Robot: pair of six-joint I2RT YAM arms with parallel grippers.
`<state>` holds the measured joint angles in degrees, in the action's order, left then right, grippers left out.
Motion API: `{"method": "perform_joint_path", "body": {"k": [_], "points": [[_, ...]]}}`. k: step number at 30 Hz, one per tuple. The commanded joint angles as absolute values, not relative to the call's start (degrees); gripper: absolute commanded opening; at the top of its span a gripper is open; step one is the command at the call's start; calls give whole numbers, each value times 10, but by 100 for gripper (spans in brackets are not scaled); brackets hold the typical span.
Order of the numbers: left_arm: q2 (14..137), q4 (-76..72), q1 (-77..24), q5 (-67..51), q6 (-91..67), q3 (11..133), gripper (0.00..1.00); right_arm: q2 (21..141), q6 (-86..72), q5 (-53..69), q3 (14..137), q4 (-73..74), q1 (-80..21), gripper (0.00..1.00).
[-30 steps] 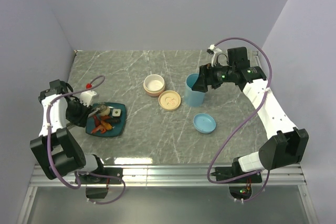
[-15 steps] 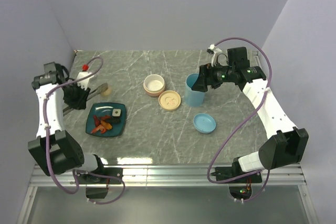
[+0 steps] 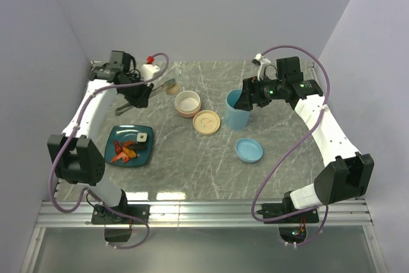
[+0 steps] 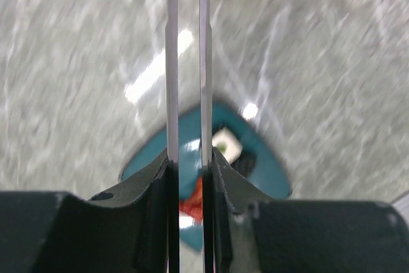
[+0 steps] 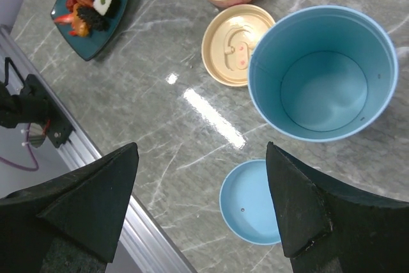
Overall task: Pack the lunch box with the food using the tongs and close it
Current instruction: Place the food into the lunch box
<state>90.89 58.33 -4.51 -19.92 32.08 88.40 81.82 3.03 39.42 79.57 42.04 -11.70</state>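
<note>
The left gripper [image 3: 137, 96] has its fingers pressed on the tongs [image 4: 169, 81]. The tong tips hold a pale beige ball [image 3: 170, 88] just beside the pink lunch box [image 3: 188, 103], so packing is in hand. Next, I judge, the ball must come over the opening before the squeeze loosens. The right gripper [image 5: 201, 148] is wide open and empty. No writing is readable.
</note>
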Motion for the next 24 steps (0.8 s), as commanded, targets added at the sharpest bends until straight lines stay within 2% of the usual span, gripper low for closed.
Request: {"method": "perform_joint_path", "body": {"k": [1,4,5,7,24], "points": [[936,528,-91,-186,267,922,1,824,30,370,820,421,-109,87],[966,518,-116,-179,258,929,1,824,33,335,822,431,-104,90],[975,514,-120,-173,256,930,1,822,32,328,822,430,-102,96],[986,507,-134,-164,252,932,1,817,31,309,818,428,-98,100],[1055,483,-182,-104,243,914,1,771,21,202,796,401,-94,100]]}}
